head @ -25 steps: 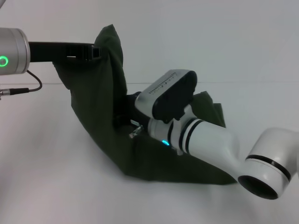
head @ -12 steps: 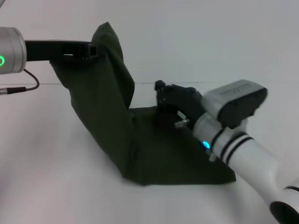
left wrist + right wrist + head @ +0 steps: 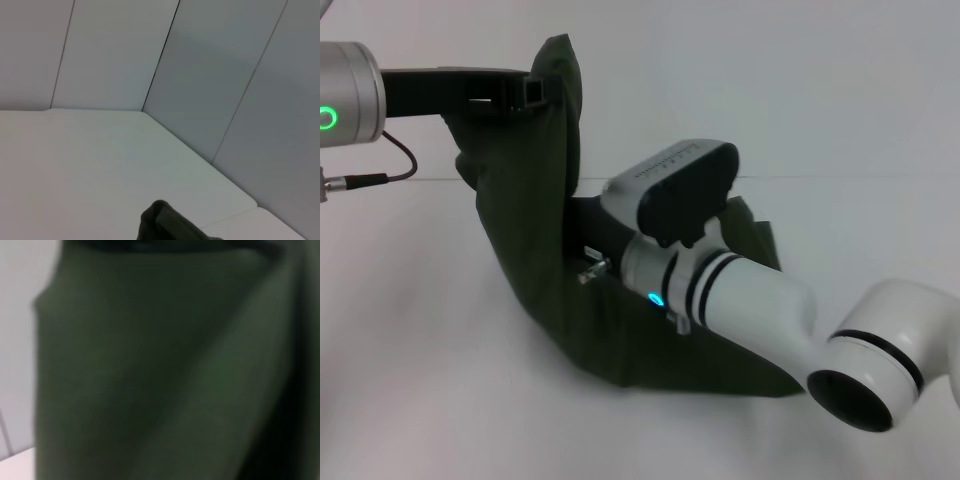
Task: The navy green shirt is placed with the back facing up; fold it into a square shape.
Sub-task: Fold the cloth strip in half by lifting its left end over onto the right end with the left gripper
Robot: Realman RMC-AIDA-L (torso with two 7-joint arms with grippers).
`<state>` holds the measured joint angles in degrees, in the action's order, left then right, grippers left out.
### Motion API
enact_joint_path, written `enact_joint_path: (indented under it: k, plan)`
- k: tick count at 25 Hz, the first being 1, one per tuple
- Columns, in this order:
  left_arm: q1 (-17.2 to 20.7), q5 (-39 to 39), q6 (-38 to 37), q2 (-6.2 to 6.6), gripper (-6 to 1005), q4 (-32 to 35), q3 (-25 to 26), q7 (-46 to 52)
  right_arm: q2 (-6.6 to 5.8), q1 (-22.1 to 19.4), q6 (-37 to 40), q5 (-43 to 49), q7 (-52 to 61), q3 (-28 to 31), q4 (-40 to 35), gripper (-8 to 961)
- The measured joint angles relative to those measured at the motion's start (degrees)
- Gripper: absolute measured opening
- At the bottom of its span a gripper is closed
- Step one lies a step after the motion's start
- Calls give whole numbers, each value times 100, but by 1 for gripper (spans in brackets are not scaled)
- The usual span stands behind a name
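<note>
- Navy green shirt (image 3: 535,250) sits on the white table (image 3: 420,380), partly raised: its lower part lies flat on the surface, while one side is pulled up into a tall, steep fold that peaks at the far left of the cloth.
- Left tool (image 3: 532,92) reaches in from the left, high above the table, and is clamped on the top edge of that raised fold; the fabric hangs down from it in a broad drape.
- Left wrist view shows only a dark bunched tip of the shirt (image 3: 167,225) against the bare table (image 3: 90,160) and the pale wall panels (image 3: 225,75) behind.
- Right tool (image 3: 592,268) is low, just beside the inner face of the raised fold and over the flat part of the shirt; the arm's white wrist and camera housing cover it, so I cannot tell how its fingers stand.
- Right wrist view is almost filled by dark green cloth (image 3: 165,370), very close, with a strip of pale background along one edge.
</note>
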<state>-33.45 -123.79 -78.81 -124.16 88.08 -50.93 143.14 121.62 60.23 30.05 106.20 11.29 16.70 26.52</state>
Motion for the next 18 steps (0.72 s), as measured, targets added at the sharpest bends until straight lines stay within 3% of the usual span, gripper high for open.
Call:
enact_joint_path:
  k: [2, 6, 13, 18]
  plan:
    - [0, 66, 16, -1, 33, -55, -1, -45, 1, 181, -155, 223, 251, -9, 6, 14]
    - [-18, 112, 89, -3, 34, -287, -6, -159, -12, 77, -104, 305, 289, 49, -29, 15]
    - [-79, 106, 304, 7, 35, -890, -143, -381, -222, -1291, 803, 304, 235, 927, -399, 16]
    - [-237, 106, 963, -10, 35, -1671, -911, -412, -368, -1993, 1717, 305, 424, 1450, -932, 18]
